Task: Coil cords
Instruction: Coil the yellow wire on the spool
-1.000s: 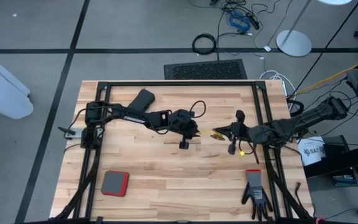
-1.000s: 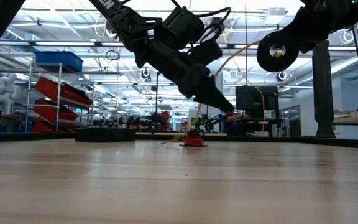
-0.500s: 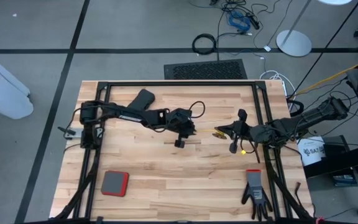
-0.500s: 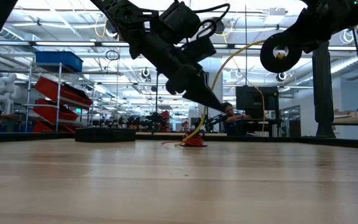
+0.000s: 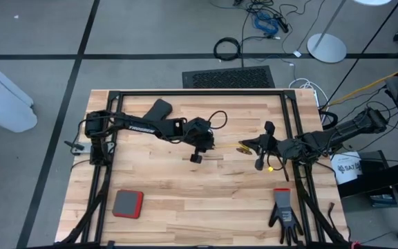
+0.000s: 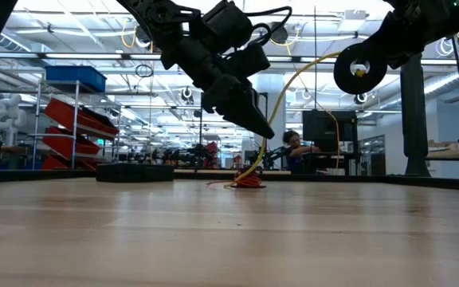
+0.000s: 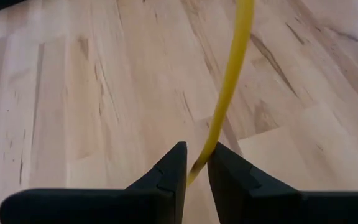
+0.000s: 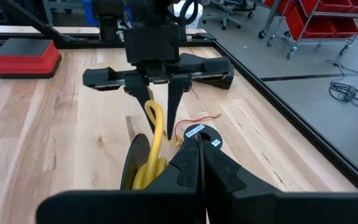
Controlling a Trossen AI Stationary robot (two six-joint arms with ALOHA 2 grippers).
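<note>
Mid-table: left gripper [image 7: 195, 163], fingers nearly closed, pinching yellow cord [image 7: 230, 81] to guide winding; right gripper [image 8: 199, 149], fully closed, steadying reel [image 6: 359, 69].

left hand [image 5: 196, 156] mid-table | right hand [image 5: 244, 148] just right | glove [image 5: 284, 211] near-right corner | pad [image 5: 127, 203] near-left

Grey floor [image 5: 150, 34], red shelf bins [image 6: 74, 127]
</note>
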